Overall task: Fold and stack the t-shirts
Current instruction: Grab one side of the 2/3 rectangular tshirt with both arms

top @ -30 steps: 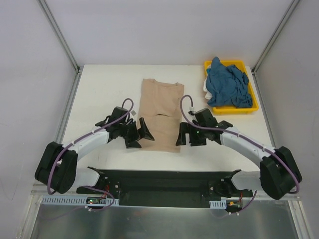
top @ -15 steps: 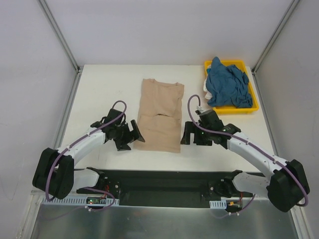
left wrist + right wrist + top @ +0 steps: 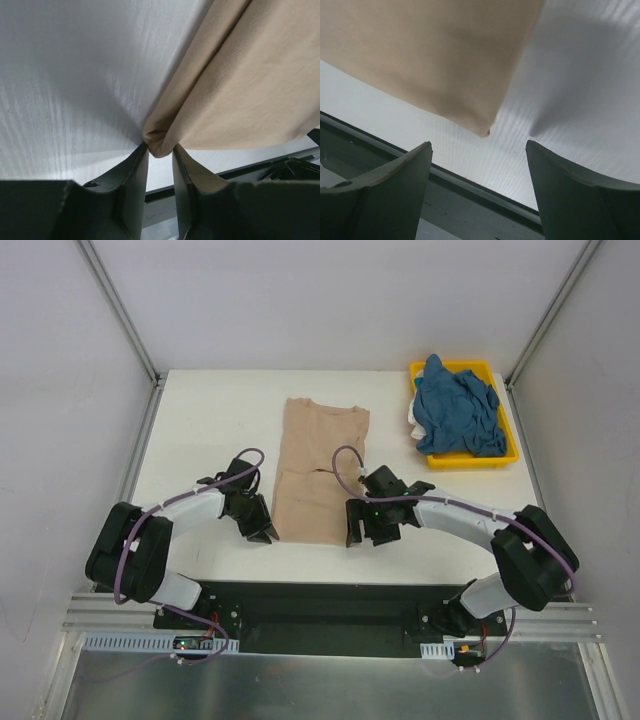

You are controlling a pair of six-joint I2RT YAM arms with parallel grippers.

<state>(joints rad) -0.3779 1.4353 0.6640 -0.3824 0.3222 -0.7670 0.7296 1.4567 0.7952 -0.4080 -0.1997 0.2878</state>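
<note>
The tan-beige t-shirt (image 3: 320, 465) lies lengthwise in the middle of the white table, folded into a narrow strip. My left gripper (image 3: 262, 532) is at its near left corner. In the left wrist view that gripper (image 3: 160, 150) is shut on the bunched corner of the tan t-shirt (image 3: 250, 85). My right gripper (image 3: 360, 530) is at the near right corner. Seen from the right wrist, this gripper (image 3: 479, 145) stands open, and the corner of the tan t-shirt (image 3: 435, 55) lies just ahead of the fingertips, untouched. The teal-blue t-shirt (image 3: 455, 415) is crumpled in the tray.
A yellow plastic tray (image 3: 505, 455) sits at the back right corner of the table (image 3: 210, 430). The black base rail (image 3: 320, 605) runs on the near side of both grippers along the near edge. Grey walls enclose the table on three sides.
Both arms have swung in toward the tan t-shirt's near edge. The left jaws have closed onto its left corner. The right jaws have narrowed a little around the right corner.
</note>
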